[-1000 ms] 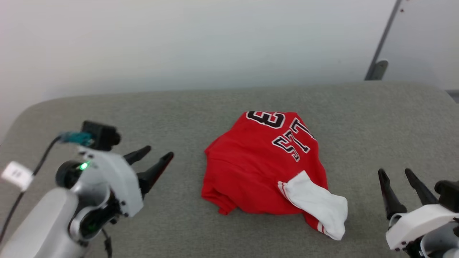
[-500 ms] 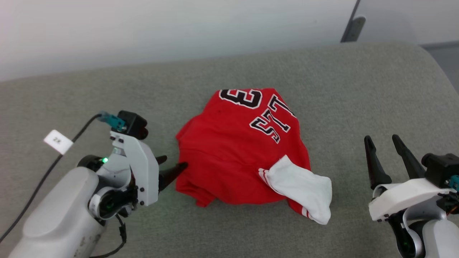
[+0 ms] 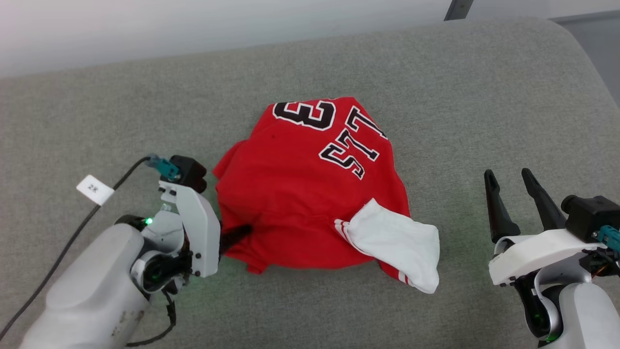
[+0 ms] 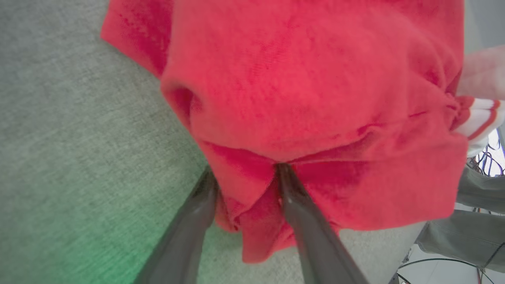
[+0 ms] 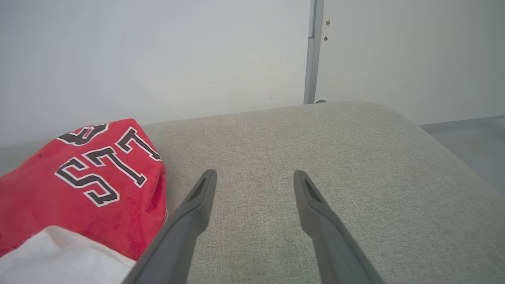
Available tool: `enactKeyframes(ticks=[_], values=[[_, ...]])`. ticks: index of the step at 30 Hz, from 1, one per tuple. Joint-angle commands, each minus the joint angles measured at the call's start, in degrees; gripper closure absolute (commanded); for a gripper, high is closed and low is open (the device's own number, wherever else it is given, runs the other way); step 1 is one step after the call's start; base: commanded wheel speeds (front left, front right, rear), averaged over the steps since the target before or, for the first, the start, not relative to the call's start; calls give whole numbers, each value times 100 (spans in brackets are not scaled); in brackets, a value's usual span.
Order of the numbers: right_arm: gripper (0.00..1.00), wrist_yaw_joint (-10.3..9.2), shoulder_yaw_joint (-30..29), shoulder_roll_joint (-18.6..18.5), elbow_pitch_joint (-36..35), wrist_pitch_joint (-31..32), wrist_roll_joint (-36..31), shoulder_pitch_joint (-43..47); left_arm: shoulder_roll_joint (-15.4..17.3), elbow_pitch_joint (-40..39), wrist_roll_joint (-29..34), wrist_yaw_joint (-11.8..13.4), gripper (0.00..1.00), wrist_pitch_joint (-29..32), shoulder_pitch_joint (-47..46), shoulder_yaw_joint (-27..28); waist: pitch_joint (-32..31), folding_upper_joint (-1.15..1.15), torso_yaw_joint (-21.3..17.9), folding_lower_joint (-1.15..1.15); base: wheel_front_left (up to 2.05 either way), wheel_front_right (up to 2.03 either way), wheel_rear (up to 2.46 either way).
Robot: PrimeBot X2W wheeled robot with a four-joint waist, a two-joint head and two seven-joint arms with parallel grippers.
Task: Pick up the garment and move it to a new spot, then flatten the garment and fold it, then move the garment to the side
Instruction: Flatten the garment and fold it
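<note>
1. Note the red jersey (image 3: pixel 300 194) heaped in the middle of the bench (image 3: pixel 97 111), with the left gripper (image 4: pixel 244 170) spread astride its near-left fold, not yet pinching.
2. Close firmly on a thick bunch before lifting, to guard against slipping.
3. Keep the right gripper (image 3: pixel 507 172), wide and empty, clear at the right.

Left tool (image 4: pixel 244 170) low, fingers apart, grip unclear, right tool (image 3: pixel 507 171) spread wide

I've run the left gripper (image 4: pixel 245 171) in to the edge of the garment (image 3: pixel 300 194). Its fingers (image 4: pixel 303 228) now straddle that edge, possibly already closing.
</note>
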Motion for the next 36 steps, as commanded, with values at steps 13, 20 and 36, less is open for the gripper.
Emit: enactKeyframes(ticks=[13, 20, 36], values=[[0, -8, -187, -102, 27, -45, -75, 45, 456, 245, -32, 12, 100, -508, -340, -433, -108, 0, 302, 0, 0, 0, 0], [0, -8, -258, -131, -25, 37, -82, 199, 1219, 182, 405, 11, 100, -792, -507, -530, -289, 0, 500, 0, 0, 0, 0], [0, -8, -103, -196, -91, 189, 67, 451, 1568, 1225, 744, 67, 100, -1229, -305, -710, -573, 0, 464, 0, 0, 0, 0]])
